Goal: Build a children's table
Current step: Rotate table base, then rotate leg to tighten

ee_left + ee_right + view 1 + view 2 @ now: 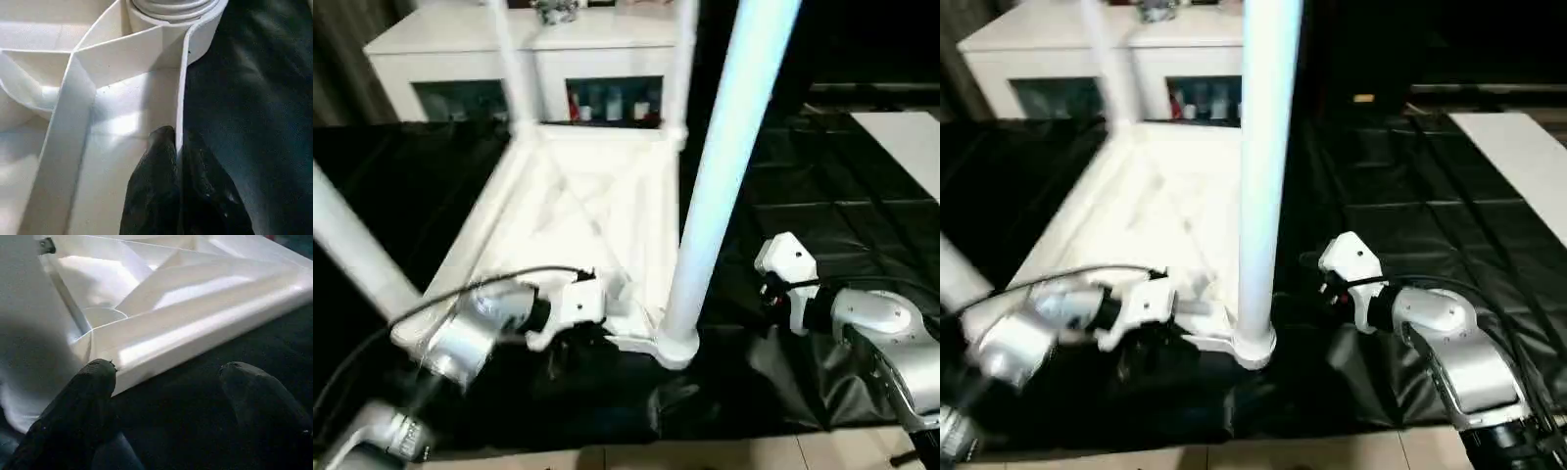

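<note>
The children's table lies upside down on black cloth, its ribbed white tabletop (578, 196) facing up. Legs stand in its corner sockets: a thick near-right leg (724, 176), a near-left leg (352, 245), and two far legs (509, 59) (683, 59). My left gripper (178, 147) is shut on the tabletop's thin near rim (182, 88), one black finger on each side, close to the near-right socket (674, 345). My right gripper (166, 372) is open just off the tabletop's right edge (205, 338), over the cloth, holding nothing.
A white cabinet (470, 44) with bottles on its shelves stands behind the table. A flat white board (901, 147) lies at the far right on the black cloth (822, 196). Light floor (705, 455) shows along the near edge.
</note>
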Controlling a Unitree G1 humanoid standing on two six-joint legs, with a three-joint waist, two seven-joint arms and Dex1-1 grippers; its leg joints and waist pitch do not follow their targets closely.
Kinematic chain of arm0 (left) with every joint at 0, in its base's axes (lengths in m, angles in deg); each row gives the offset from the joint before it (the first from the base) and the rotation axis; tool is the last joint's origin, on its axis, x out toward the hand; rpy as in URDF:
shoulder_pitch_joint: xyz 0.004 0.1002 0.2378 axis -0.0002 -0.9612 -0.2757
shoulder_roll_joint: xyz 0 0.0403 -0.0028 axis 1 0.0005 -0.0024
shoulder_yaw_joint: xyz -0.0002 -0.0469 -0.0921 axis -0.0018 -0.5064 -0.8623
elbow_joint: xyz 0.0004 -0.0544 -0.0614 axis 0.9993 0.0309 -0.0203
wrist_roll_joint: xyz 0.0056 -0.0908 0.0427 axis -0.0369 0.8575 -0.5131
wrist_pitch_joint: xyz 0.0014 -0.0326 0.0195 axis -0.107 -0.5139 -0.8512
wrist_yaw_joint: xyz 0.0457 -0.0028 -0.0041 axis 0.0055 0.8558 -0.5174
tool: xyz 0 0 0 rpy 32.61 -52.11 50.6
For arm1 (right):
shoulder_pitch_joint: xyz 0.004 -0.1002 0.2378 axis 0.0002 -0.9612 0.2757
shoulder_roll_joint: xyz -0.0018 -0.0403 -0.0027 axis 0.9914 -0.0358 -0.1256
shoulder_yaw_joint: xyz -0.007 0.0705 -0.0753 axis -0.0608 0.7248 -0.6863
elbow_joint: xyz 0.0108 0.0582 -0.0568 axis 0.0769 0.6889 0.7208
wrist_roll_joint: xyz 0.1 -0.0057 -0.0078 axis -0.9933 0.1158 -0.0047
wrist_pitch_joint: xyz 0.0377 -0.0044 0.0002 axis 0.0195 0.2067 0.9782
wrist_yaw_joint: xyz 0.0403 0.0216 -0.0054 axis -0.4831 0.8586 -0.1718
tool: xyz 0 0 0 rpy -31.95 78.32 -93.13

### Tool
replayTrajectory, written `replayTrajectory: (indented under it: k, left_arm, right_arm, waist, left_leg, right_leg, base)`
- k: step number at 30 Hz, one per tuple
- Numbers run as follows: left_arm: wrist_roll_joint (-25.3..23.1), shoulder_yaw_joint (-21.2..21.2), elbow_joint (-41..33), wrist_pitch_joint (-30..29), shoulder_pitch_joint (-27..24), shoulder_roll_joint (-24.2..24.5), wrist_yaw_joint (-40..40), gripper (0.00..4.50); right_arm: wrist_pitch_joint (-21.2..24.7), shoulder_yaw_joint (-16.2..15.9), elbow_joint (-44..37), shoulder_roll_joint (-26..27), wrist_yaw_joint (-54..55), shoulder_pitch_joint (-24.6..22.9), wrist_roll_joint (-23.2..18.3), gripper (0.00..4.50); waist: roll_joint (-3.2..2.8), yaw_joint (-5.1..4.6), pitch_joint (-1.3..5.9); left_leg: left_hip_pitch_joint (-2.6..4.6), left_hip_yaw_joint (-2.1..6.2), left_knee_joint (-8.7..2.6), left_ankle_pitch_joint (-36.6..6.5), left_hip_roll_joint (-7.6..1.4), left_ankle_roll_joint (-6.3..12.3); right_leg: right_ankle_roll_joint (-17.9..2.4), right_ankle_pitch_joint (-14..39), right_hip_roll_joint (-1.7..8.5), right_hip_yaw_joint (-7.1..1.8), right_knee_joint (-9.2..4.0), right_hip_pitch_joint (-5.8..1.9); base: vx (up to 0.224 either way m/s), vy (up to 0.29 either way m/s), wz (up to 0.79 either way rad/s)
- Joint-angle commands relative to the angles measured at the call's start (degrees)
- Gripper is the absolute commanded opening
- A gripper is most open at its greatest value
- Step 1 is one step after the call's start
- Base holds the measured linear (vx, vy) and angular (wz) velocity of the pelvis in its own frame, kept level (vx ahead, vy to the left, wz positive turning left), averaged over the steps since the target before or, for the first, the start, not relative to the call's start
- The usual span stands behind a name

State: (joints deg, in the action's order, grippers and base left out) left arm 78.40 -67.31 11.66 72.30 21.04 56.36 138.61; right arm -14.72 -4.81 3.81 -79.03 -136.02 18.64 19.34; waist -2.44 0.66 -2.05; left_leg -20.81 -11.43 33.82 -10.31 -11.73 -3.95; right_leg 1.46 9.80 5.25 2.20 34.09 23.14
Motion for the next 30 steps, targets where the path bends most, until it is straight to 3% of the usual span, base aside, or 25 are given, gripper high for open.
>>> replayTrajectory:
  k: [1, 2, 3, 4, 7, 9, 12, 14, 15, 17, 20, 23, 28, 30]
  left_arm:
    - [-0.2, -6.6, 3.2, -5.8, -2.0, -3.7, -13.6, 0.04]
    - [-0.2, -6.6, 3.2, -5.8, -2.0, -3.7, -13.6, 0.04]
    - [0.0, -7.9, 3.5, -7.2, -1.7, -5.5, -16.4, 0.04]
    - [0.0, -9.3, 4.0, -7.7, -0.9, -7.3, -20.2, 0.04]
    - [0.4, -10.0, 4.2, -8.4, 0.3, -9.1, -22.6, 0.04]
    - [1.6, -8.5, 3.5, -5.8, 0.5, -9.3, -19.5, 0.04]
    - [2.7, -6.0, 2.2, 0.2, 0.2, -9.0, -14.6, 0.04]
    - [2.4, -4.3, 2.1, 3.6, 0.0, -8.4, -11.8, 0.04]
    - [2.4, -4.3, 2.1, 3.6, 0.0, -8.4, -11.8, 0.04]
    - [2.7, -2.9, 2.1, 5.6, -0.2, -7.8, -9.1, 0.04]
    - [3.5, -2.4, 2.1, 5.9, -0.1, -7.7, -7.7, 0.04]
    - [2.3, -0.8, 3.8, 6.9, 0.7, -6.9, -6.6, 0.04]
    - [0.7, 0.9, 6.8, 8.2, 1.8, -6.2, -4.8, 0.04]
    - [0.5, 1.2, 7.9, 9.1, 2.4, -6.3, -4.5, 0.04]
  right_arm:
    - [-0.4, 0.7, 1.0, 0.5, 1.2, 0.8, 1.2, 3.81]
    - [-0.4, 0.7, 1.0, 0.5, 1.2, 0.8, 1.2, 3.81]
    - [-0.5, 0.6, 1.4, 0.7, 1.6, 1.1, 1.4, 3.81]
    - [-0.6, 0.5, 2.0, 0.9, 1.9, 1.5, 1.6, 3.81]
    - [-0.7, 0.4, 2.6, 1.0, 2.2, 2.0, 1.8, 3.81]
    - [-0.6, 0.4, 2.6, 1.0, 2.3, 2.1, 1.7, 3.81]
    - [-0.4, 0.3, 2.6, 1.1, 2.4, 2.1, 1.8, 3.81]
    - [-0.2, 0.3, 2.7, 1.2, 2.4, 2.2, 1.9, 3.81]
    - [-0.2, 0.3, 2.7, 1.2, 2.4, 2.2, 1.9, 3.81]
    - [-0.1, 0.3, 2.7, 1.4, 2.5, 2.3, 1.9, 3.81]
    - [-0.2, 0.4, 2.7, 1.4, 2.3, 2.4, 1.5, 3.81]
    - [-0.3, -0.5, 1.1, 1.0, -0.1, 1.8, 0.2, 3.81]
    - [-1.3, -1.2, 0.0, -0.5, -3.9, 0.7, -0.8, 3.81]
    - [-1.7, -1.3, 0.1, -0.9, -5.3, 0.6, -1.2, 3.81]
  waist:
    - [1.81, 0.35, 2.31]
    - [1.58, 0.13, 2.17]
    - [1.82, -0.10, 2.11]
    - [2.04, -0.48, 2.14]
    - [2.13, -0.99, 2.33]
    - [2.10, -0.95, 2.49]
    - [2.06, -0.10, 2.89]
    - [1.67, 1.01, 2.96]
    - [1.56, 1.84, 2.92]
    - [1.64, 2.79, 2.84]
    - [1.70, 3.79, 2.88]
    - [1.96, 4.14, 3.02]
    - [2.38, 4.33, 2.70]
    - [2.62, 4.19, 2.68]
  left_leg:
    - [-0.09, 1.09, -4.42, -20.2, -0.77, 1.16]
    - [-0.20, 1.34, -4.42, -20.6, -0.63, 1.03]
    - [-0.11, 1.21, -4.29, -21.2, -0.47, 1.14]
    - [-0.47, 1.49, -4.12, -20.9, -0.15, 1.14]
    - [-0.72, 1.79, -3.88, -20.6, 0.21, 1.40]
    - [-0.76, 2.11, -3.89, -20.2, 0.35, 1.99]
    - [-0.16, 1.77, -3.70, -17.9, 0.01, 3.84]
    - [0.03, 1.60, -3.94, -17.0, -0.53, 4.40]
    - [0.58, 1.31, -3.89, -17.0, -0.79, 4.23]
    - [1.03, 0.90, -3.87, -17.4, -0.90, 3.91]
    - [0.67, 0.84, -4.10, -15.9, -1.06, 3.18]
    - [0.18, 0.80, -4.06, -14.1, -0.92, 3.47]
    - [0.38, 0.74, -4.23, -16.6, -0.90, 2.91]
    - [0.03, 0.89, -4.33, -16.8, -0.82, 2.66]
  right_leg:
    - [-8.6, 28.0, 1.98, -1.17, -5.06, -2.02]
    - [-7.7, 29.8, 1.96, -0.94, -5.33, -2.01]
    - [-6.9, 31.4, 1.82, -0.91, -5.58, -1.77]
    - [-5.0, 35.1, 2.00, -0.65, -5.84, -1.99]
    - [-3.2, 36.8, 1.85, -0.29, -6.32, -1.90]
    - [-3.3, 35.4, 1.70, -0.35, -6.38, -1.73]
    - [-6.9, 27.5, 1.55, -1.02, -5.98, -1.12]
    - [-9.5, 21.9, 1.49, -1.27, -5.38, -1.02]
    - [-10.6, 19.4, 1.37, -1.43, -5.19, -0.69]
    - [-11.7, 17.6, 1.33, -1.74, -4.88, -0.55]
    - [-11.4, 15.6, 1.49, -2.04, -4.29, -1.12]
    - [-10.8, 13.6, 1.60, -2.29, -3.81, -1.57]
    - [-8.6, 20.0, 1.85, -2.50, -4.57, -1.29]
    - [-7.6, 21.6, 1.91, -2.45, -4.62, -1.46]
  base:
    - [0.000, 0.000, 0.00]
    - [0.000, 0.000, 0.00]
    - [0.000, 0.000, 0.00]
    - [0.000, 0.000, 0.00]
    - [0.000, 0.000, 0.00]
    - [0.000, 0.000, 0.00]
    - [0.000, 0.000, 0.00]
    - [0.000, 0.000, 0.00]
    - [0.021, -0.001, 0.18]
    - [0.024, 0.005, 0.22]
    - [0.007, 0.004, 0.06]
    - [0.000, 0.000, 0.00]
    - [0.000, 0.000, 0.00]
    - [0.000, 0.000, 0.00]
